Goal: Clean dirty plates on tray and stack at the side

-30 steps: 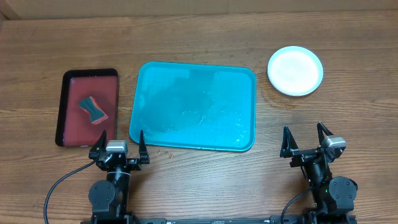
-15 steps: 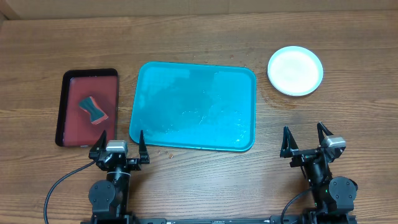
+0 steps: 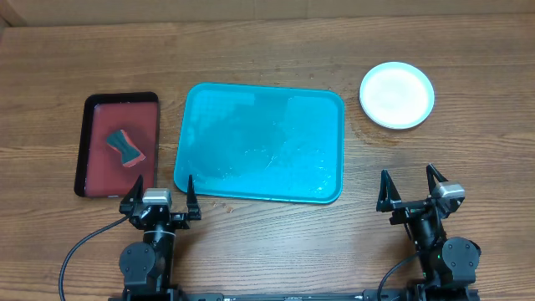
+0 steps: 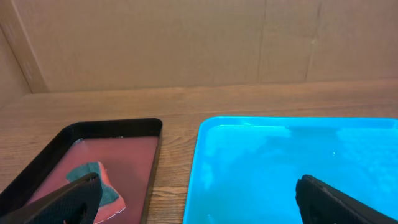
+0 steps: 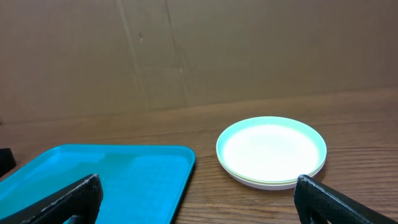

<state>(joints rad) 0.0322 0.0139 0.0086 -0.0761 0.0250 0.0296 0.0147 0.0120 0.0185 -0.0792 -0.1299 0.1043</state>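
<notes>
The turquoise tray (image 3: 259,142) lies in the middle of the table with only wet streaks on it; it also shows as the tray (image 4: 292,168) in the left wrist view and the tray (image 5: 106,180) in the right wrist view. The plates (image 3: 397,94) sit in one stack at the far right, off the tray, mint on top; the stack of plates (image 5: 272,151) looks clean. My left gripper (image 3: 160,199) rests open at the front left, nothing between its fingers. At the front right my right gripper (image 3: 411,190) is open too, short of the stack.
A dark red tray with a black rim (image 3: 119,144) lies left of the turquoise one and holds a teal and pink sponge (image 3: 125,147). A cardboard wall (image 5: 199,50) stands behind the table.
</notes>
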